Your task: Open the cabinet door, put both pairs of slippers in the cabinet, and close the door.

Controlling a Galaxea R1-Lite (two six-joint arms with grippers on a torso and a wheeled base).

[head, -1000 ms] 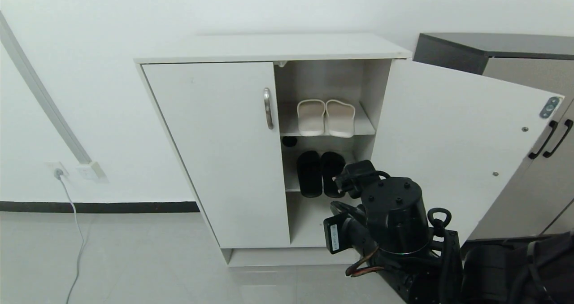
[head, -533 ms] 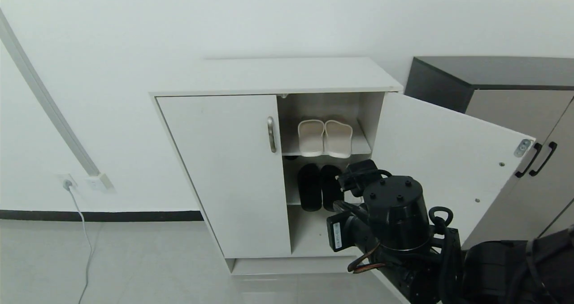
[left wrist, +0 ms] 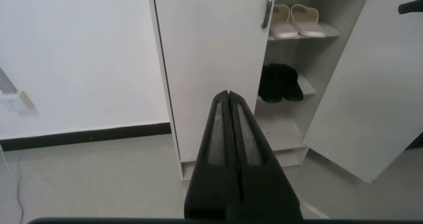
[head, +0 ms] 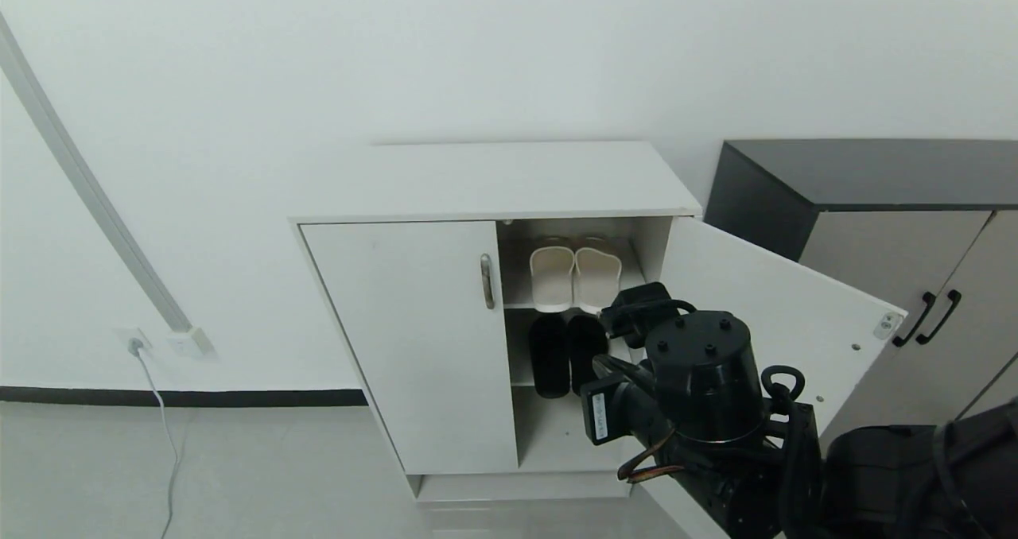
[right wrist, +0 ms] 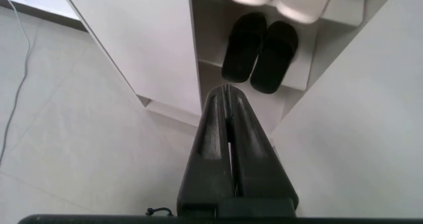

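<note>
View pulls back, things unmoved: beige slippers and black slippers shelved, right door open; left gripper and right gripper pinched together, empty. Closing door remains.

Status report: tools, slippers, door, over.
Left tool, right tool shut, empty. White slippers upper shelf, black slippers shelf below. Door open, right tool before the opening.

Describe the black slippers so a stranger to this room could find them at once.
Start at the white cabinet, whose right door stands open. Inside, the black slippers lie side by side on the middle shelf. Their colour sets them apart from the cream slippers on the shelf above.
</note>
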